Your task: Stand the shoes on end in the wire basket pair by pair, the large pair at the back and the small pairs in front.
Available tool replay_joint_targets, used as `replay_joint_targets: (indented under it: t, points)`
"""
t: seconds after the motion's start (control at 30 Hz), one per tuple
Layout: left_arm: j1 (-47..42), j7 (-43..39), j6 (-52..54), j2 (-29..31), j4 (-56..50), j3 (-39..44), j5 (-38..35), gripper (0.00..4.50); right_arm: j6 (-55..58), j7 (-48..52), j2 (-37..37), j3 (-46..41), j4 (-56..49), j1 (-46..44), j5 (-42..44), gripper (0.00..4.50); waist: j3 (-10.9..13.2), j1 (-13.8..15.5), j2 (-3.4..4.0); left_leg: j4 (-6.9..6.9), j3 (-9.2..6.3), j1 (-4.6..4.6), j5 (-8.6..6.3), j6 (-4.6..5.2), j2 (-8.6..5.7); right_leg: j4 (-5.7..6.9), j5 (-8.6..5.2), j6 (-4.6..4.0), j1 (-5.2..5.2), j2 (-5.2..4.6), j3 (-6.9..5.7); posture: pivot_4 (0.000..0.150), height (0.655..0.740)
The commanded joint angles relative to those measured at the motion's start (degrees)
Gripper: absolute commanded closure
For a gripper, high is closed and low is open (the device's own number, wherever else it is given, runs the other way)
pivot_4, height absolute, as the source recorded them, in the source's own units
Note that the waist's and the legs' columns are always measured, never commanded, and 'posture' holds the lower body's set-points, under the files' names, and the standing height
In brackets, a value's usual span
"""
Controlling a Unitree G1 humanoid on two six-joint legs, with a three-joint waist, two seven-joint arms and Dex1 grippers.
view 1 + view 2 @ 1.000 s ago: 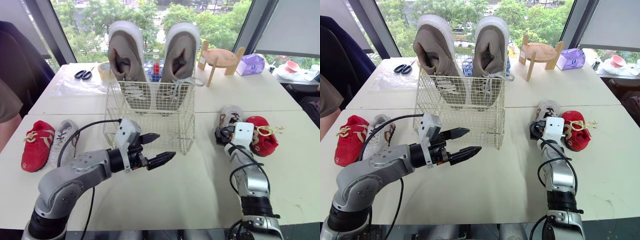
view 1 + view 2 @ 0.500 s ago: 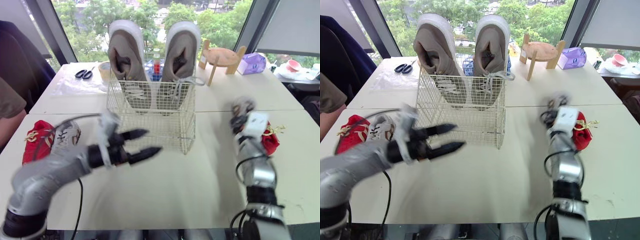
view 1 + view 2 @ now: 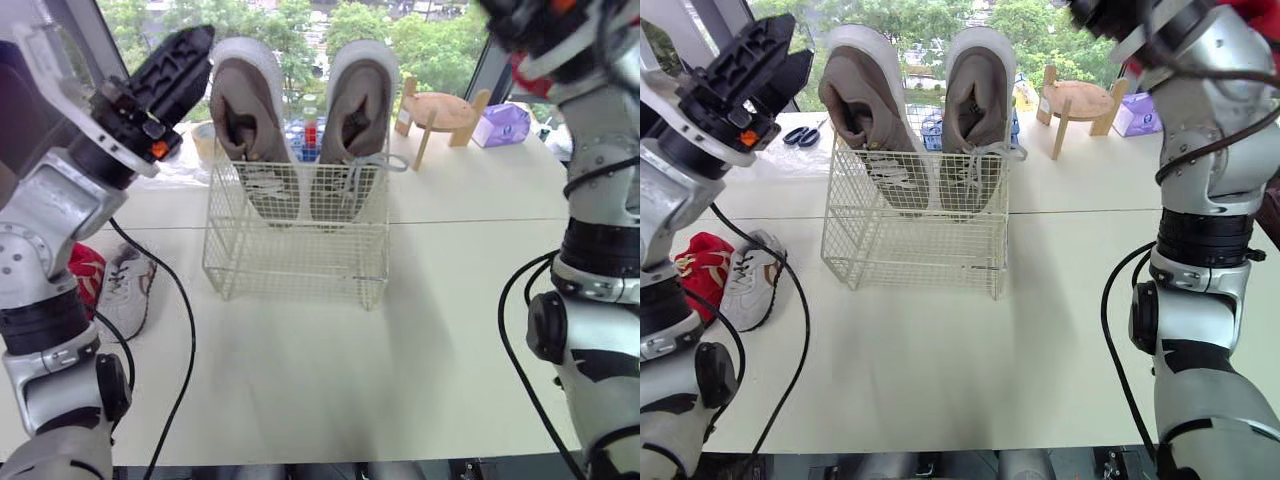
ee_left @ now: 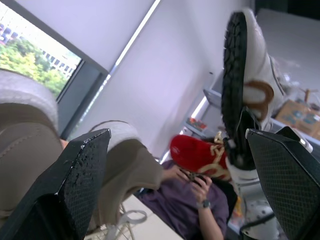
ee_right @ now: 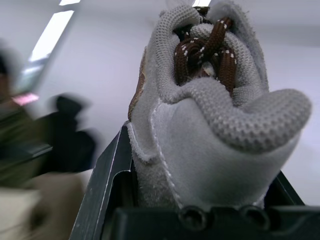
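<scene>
A white wire basket [image 3: 910, 245] stood on the white counter [image 3: 940, 370], with a large pair of beige suede shoes [image 3: 870, 110] upright on end along its back wall, toes down. The right pincer [image 4: 240, 145] was high in the air, clenched on a small grey suede shoe with brown laces [image 5: 200, 140], a small red shoe with gold laces [image 4: 200, 152] just beside it. The left pincer [image 3: 770, 60] hung released above the basket's left side, over a second small red shoe [image 3: 690, 262] and a small grey-and-white shoe [image 3: 752, 285] lying side by side on the counter.
</scene>
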Motion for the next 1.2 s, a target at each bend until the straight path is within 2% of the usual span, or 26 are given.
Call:
replay_joint_targets:
  t: [0.03,0.13,0.3,0.43,0.7,0.9,1.2]
  points:
    - [-0.60,-1.45,1.64,2.60,-1.56,1.72,-4.55,0.00,-2.05,6.94,-0.34,3.62,-4.78,0.06,-0.68,2.87,0.01,0.16,-0.03,0.00,0.00,0.00,0.01,-0.01,-0.04,0.00,0.00,0.00,0.00,-0.05,-0.01,0.150,0.7400]
    - [-0.30,-0.59,3.01,5.11,-1.97,1.51,-7.94,0.00,-4.97,11.26,0.14,7.03,-6.47,1.83,-3.05,2.87,0.04,0.07,-0.11,0.02,-0.01,-0.02,0.01,-0.02,-0.07,0.00,0.00,0.01,0.01,-0.15,-0.01,0.150,0.7400]
    - [-1.24,-0.04,3.96,7.89,-1.16,0.40,-10.55,0.00,-7.40,14.00,1.51,8.03,-5.19,2.15,-4.22,2.87,0.05,0.10,-0.12,0.02,-0.01,-0.05,0.03,-0.07,-0.10,0.01,0.01,0.01,-0.05,-0.20,-0.02,0.150,0.7400]
    - [-2.32,-2.07,6.18,9.73,-1.36,-1.53,-11.14,0.00,-11.37,15.93,2.23,9.41,-2.98,2.58,-7.61,2.87,0.05,0.03,-0.13,0.02,-0.01,-0.04,0.04,-0.09,-0.10,0.01,0.01,0.01,-0.05,-0.20,-0.02,0.150,0.7400]
    - [-1.77,-4.85,6.78,11.80,-0.34,-1.21,-9.31,0.00,-12.76,16.12,2.91,8.28,-0.03,2.22,-8.96,2.87,0.06,0.08,-0.14,0.00,-0.01,-0.05,0.06,-0.12,-0.11,0.00,0.01,0.00,-0.07,-0.21,-0.02,0.150,0.7400]
    - [-2.15,-5.83,6.33,11.26,0.10,-1.75,-8.00,0.00,-8.68,14.01,1.68,5.43,-1.31,2.76,-7.15,2.87,0.06,0.02,-0.14,-0.01,-0.01,-0.05,0.06,-0.13,-0.10,0.00,0.01,0.00,-0.07,-0.24,-0.02,0.150,0.7400]
    - [0.40,-5.71,5.15,9.56,-1.24,-0.96,-7.04,0.00,9.55,3.90,-8.00,-10.25,-2.54,5.43,1.65,2.87,0.07,0.29,-0.16,-0.01,-0.01,-0.09,0.05,-0.12,-0.11,-0.08,0.00,-0.01,-0.07,-0.38,-0.01,0.150,0.7400]
